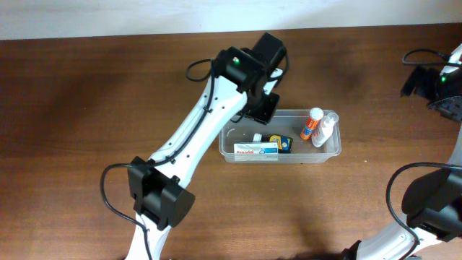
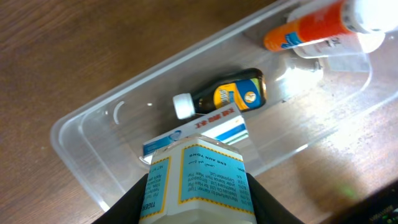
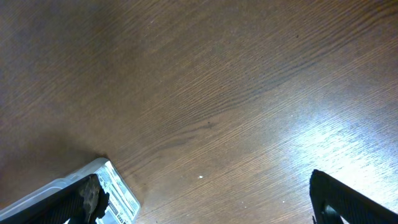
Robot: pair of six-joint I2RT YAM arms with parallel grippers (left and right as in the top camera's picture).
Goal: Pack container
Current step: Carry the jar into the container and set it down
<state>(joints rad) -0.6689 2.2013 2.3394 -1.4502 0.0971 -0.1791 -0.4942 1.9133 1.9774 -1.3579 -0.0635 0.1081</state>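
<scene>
Clear plastic with rounded corners and a raised rim, the container [image 1: 303, 157] sits on the brown wooden table [image 1: 86, 108], right of centre, with its long side running left to right. Its see-through walls show what lies inside: a white and blue box [image 1: 255, 150], a dark bottle [image 2: 233, 94] with a white cap, and an orange tube [image 2: 305, 28] beside a clear bottle [image 1: 328, 130] at the right end. The left gripper [image 2: 196, 202] hangs over the container's left end, its fingers clamped on a small teal-labelled jar [image 2: 196, 174]. The right gripper [image 3: 205, 193] is well apart near the table's right edge, its fingers spread above bare wood.
</scene>
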